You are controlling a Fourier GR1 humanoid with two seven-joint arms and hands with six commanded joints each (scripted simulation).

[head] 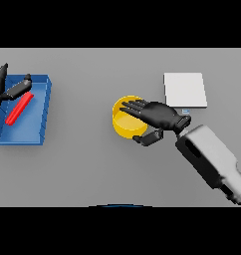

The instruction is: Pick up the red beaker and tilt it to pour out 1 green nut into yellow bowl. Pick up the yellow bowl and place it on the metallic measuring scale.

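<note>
The right robot hand (160, 115) is reaching over the yellow bowl (126, 123), fingers spread across its rim and thumb curling below its near wall, not yet visibly clamping. The bowl is sitting on the grey counter (92, 169), just left of the metallic scale (184, 89). It is looking small, round, rigid and probably light; gripping the rim seems best. The left robot hand (5, 89), fingers loose, is hovering by the blue tray (43, 119) holding the red beaker (19, 109), far left of the bowl.
</note>
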